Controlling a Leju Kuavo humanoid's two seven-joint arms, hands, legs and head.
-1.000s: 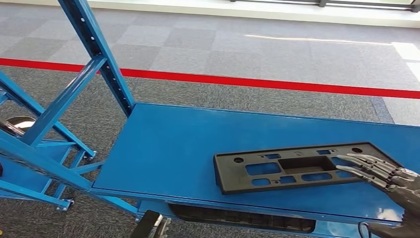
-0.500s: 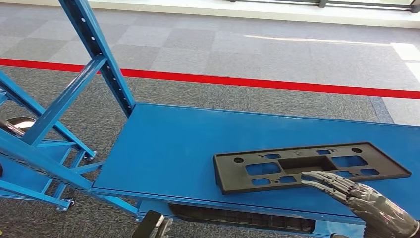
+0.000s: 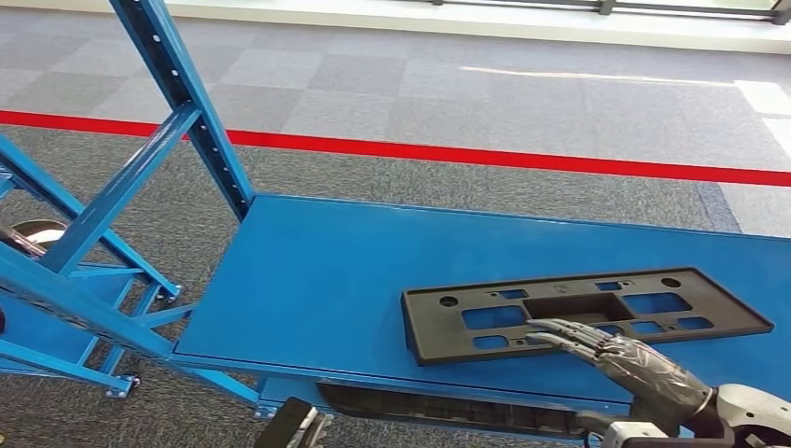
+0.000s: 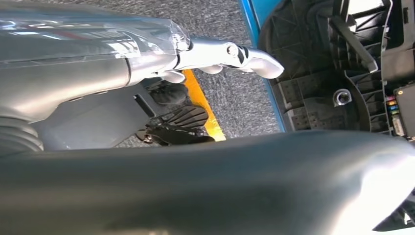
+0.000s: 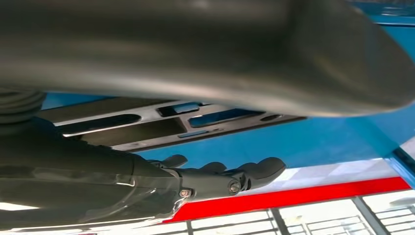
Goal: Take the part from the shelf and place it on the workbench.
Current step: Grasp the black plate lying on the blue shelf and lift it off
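The part (image 3: 583,313) lies flat on the blue surface (image 3: 326,280). The right hand (image 3: 620,355) hovers at its near edge, fingers (image 3: 560,332) extended, holding nothing (contact unclear). A low sweep could push it off the front edge.

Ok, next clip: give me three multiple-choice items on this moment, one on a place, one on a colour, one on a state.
1. Where does the flat black plastic part with cut-outs lie?
A. on the grey carpet
B. on the blue metal shelf surface
C. on the slanted blue frame

2. What colour is the floor stripe?
A. red
B. yellow
C. white

3. How is the right robot hand?
A. gripping the part, lifted
B. fingers stretched out flat over the part's near edge
C. curled into a fist

B: the part lies flat on the blue surface. A: the stripe crosses the carpet in red. B: the fingers extend, nothing held.
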